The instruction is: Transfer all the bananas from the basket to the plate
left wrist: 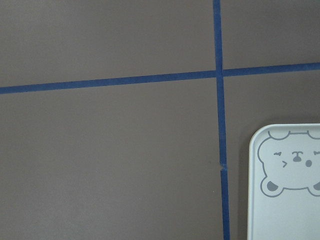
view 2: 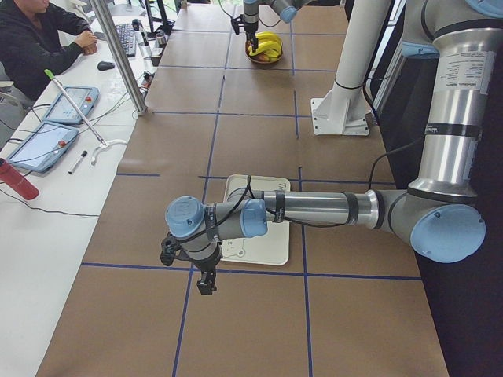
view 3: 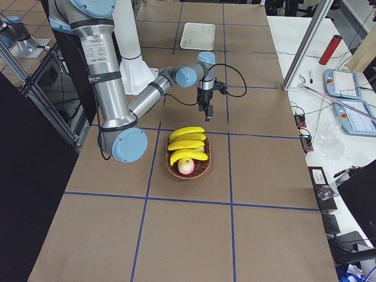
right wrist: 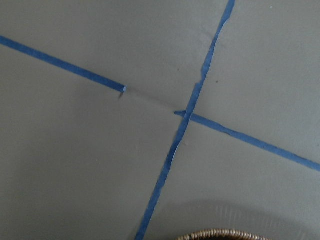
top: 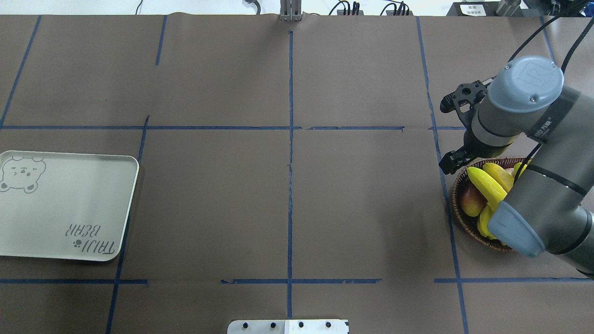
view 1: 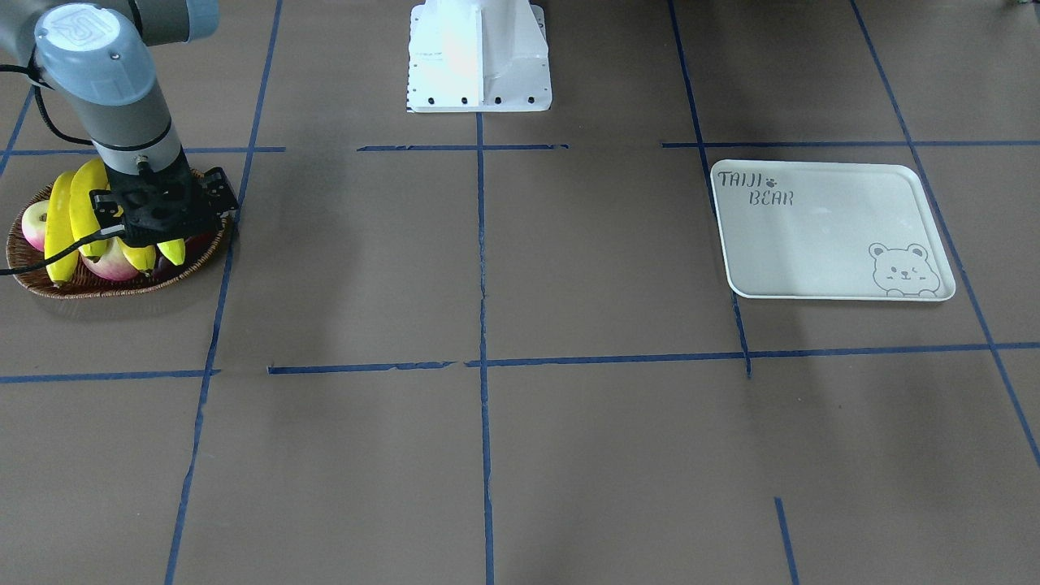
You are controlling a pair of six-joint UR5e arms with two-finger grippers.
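Several bright-yellow bananas (view 1: 61, 219) lie side by side in the dark wicker basket (view 1: 97, 288), on top of pink-red apples (view 1: 110, 264). They also show in the overhead view (top: 485, 185). My right gripper (view 1: 162, 229) points down just beside the basket, on the side nearer the table's middle, and holds nothing. It is open. The right wrist view shows only tape lines and the basket's rim (right wrist: 220, 234). The grey-white plate (top: 65, 204) with the bear drawing lies empty at the other end. My left gripper (view 2: 206, 284) hovers beside its bear corner (left wrist: 285, 180); it is open.
The white robot base (view 1: 479, 57) stands at the table's robot-side edge. Blue tape lines (top: 290, 162) divide the brown table. An operator (view 2: 31, 39) sits at a side table with tablets (view 2: 43, 145) and a red bottle (view 2: 16, 179).
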